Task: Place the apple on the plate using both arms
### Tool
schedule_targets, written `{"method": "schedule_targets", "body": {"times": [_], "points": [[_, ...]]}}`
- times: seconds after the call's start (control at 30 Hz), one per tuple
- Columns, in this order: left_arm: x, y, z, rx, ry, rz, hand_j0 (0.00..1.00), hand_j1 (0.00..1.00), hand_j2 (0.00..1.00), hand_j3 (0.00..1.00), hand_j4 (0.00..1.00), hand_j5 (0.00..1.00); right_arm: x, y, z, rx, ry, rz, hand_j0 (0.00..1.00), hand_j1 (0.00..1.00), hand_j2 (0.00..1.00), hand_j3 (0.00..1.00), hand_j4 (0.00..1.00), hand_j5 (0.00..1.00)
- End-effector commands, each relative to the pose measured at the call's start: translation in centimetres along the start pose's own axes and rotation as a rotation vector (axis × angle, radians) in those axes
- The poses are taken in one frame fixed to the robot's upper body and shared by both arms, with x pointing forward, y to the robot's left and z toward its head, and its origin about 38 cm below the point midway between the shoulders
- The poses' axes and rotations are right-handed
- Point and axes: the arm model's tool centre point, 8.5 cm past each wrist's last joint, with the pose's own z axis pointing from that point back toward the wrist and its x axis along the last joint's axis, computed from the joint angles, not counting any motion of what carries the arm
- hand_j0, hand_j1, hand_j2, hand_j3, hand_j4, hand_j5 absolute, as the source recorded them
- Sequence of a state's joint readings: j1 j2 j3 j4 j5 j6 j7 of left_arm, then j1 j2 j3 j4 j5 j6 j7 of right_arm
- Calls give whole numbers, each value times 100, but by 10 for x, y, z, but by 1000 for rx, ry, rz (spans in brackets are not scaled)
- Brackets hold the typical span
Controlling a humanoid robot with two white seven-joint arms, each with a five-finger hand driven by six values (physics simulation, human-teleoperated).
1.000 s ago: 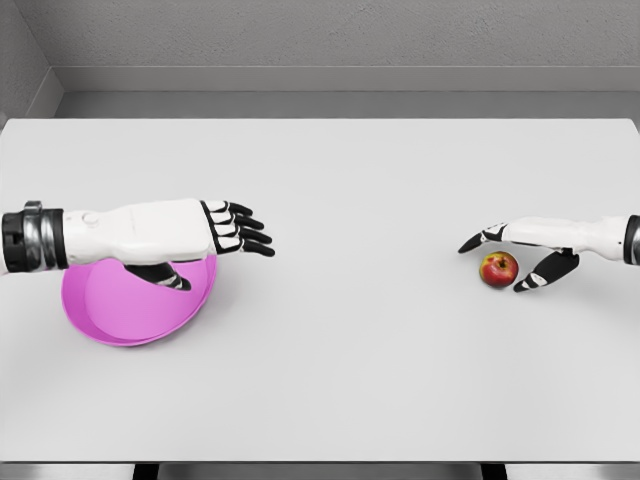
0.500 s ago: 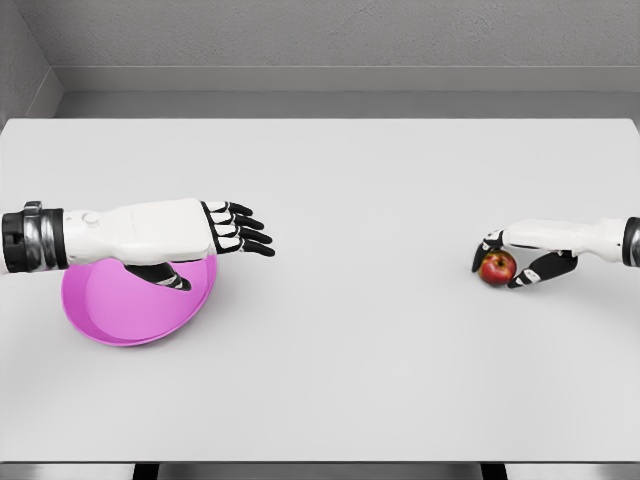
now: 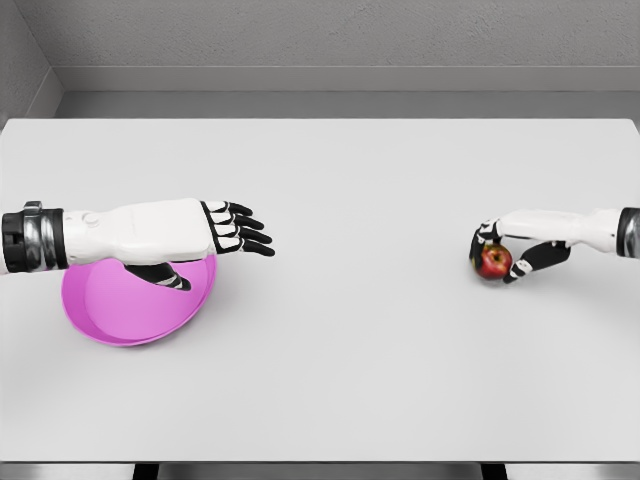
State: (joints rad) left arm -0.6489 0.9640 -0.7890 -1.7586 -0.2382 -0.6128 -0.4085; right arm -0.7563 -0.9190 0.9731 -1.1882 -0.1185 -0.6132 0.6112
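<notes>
- The apple (image 3: pixel 495 261), red with a yellowish patch, sits at the right of the frame, about mid-height, enclosed by the right hand (image 3: pixel 510 250).
- The right hand comes in from the right edge; its dark fingers (image 3: pixel 484 238) curl over the apple's top and left side while the thumb presses from the lower right, so it grips the fruit.
- Whether the apple touches the table (image 3: pixel 350 330) or is just off it cannot be told.
- The pink plate (image 3: pixel 120 310) lies at the left of the frame, on the table, well apart from the apple.
- The left hand (image 3: pixel 200 235) reaches in from the left edge and hovers over the plate's upper part, covering its far rim.
- Its fingers are extended and loosely spread towards the right, holding nothing; the thumb hangs below, over the plate.
- The white table fills most of the frame, with a grey wall behind it.
</notes>
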Motion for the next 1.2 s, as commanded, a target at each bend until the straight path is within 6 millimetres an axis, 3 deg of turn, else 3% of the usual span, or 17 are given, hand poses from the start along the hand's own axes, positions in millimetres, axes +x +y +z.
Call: {"method": "schedule_targets", "body": {"times": [0.0, 0.07, 0.13, 0.17, 0.23, 0.27, 0.4, 0.53, 0.6, 0.63, 0.8, 0.87, 0.93, 1.03, 1.07, 1.1, 1.17], "points": [[0, 1, 0, 5, 1, 6, 100, 100, 100, 100, 100, 100, 3, -4, 1, -17, -10, -4, 41, 41, 41, 41, 41, 41], [0, 1, 0, 5, 1, 6, 100, 100, 100, 100, 100, 100, 11, -9, -2, -23, -35, 11, 41, 41, 41, 41, 41, 41], [0, 1, 0, 6, 0, 5, 100, 100, 100, 100, 100, 100, 46, -26, -13, -30, -133, 84, 41, 41, 41, 41, 41, 41], [0, 1, 0, 6, 0, 5, 100, 100, 100, 100, 100, 100, 69, -30, -20, -24, -194, 125, 41, 41, 41, 41, 41, 41], [0, 1, 0, 4, 0, 5, 100, 100, 100, 100, 100, 100, 141, -37, -38, -6, -385, 262, 40, 40, 40, 40, 40, 40], [0, 0, 0, 4, 1, 6, 100, 100, 100, 100, 100, 100, 161, -40, -43, -6, -440, 296, 40, 40, 40, 40, 40, 40], [0, 1, 0, 6, 0, 5, 100, 100, 100, 100, 100, 100, 173, -38, -59, -6, -491, 294, 40, 40, 40, 40, 40, 40], [0, 0, 0, 4, 1, 6, 100, 100, 100, 100, 100, 100, 153, -45, -73, -31, -449, 245, 43, 43, 43, 43, 43, 43], [0, 1, 1, 4, 1, 4, 100, 100, 100, 100, 100, 100, 141, -49, -74, -41, -414, 230, 75, 75, 75, 75, 75, 75], [0, 1, 1, 4, 1, 4, 100, 100, 100, 100, 100, 100, 136, -50, -73, -40, -396, 234, 100, 100, 100, 100, 100, 100], [0, 1, 1, 4, 1, 4, 100, 100, 100, 100, 100, 100, 133, -52, -72, -44, -384, 238, 100, 100, 100, 100, 100, 100], [0, 1, 1, 4, 1, 4, 100, 100, 100, 100, 100, 100, 115, -71, -49, -143, -331, 212, 100, 100, 100, 100, 100, 100], [-1, 1, 1, 4, 3, 5, 100, 100, 100, 100, 100, 100, 74, -79, 1, -222, -194, 170, 100, 100, 100, 100, 100, 100], [-4, 7, -25, 3, -40, -3, 100, 100, 100, 100, 100, 100, 29, -82, 61, -397, -61, 78, 100, 100, 100, 100, 100, 100], [-5, 13, -28, -1, -46, -18, 100, 100, 100, 100, 100, 100, 20, -74, 79, -457, -36, 48, 100, 100, 100, 100, 100, 100], [-4, 21, -32, 10, -54, -36, 100, 100, 100, 100, 100, 100, 14, -66, 90, -485, -18, 28, 100, 100, 100, 100, 100, 100], [2, 35, -52, 48, -99, -56, 100, 100, 100, 100, 100, 100, 14, -65, 91, -483, -15, 29, 100, 100, 100, 100, 100, 100]]}}
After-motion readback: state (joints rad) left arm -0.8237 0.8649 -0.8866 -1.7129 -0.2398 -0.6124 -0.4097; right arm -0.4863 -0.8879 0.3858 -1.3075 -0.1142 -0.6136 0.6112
